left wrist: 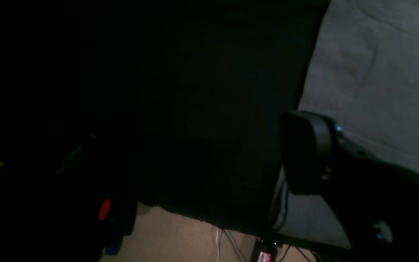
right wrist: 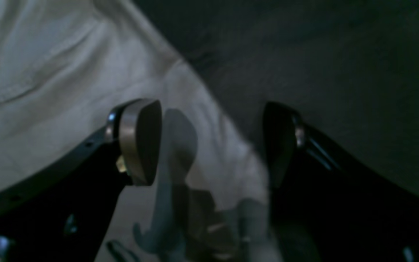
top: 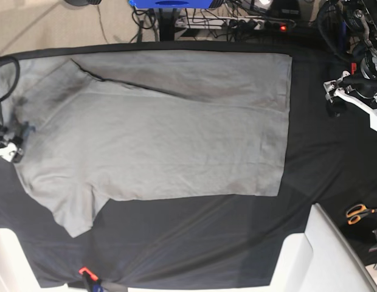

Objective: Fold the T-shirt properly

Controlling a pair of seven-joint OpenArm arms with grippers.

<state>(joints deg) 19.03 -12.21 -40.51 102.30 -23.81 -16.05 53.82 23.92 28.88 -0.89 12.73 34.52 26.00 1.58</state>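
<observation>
Cloth edge fills the left wrist view: the T-shirt [left wrist: 369,72] lies just beyond the left gripper [left wrist: 304,153], whose spread I cannot tell. In the right wrist view, the right gripper [right wrist: 209,142] gapes wide astride the T-shirt's edge. From the base view, the T-shirt runs lengthwise between both arms, the right gripper nearer.

Surface [top: 176,231]: covered by a black tablecloth [top: 310,121], carrying a grey T-shirt [top: 164,134] spread flat with one long edge folded over, and orange-handled scissors [top: 359,213] near the right edge.
</observation>
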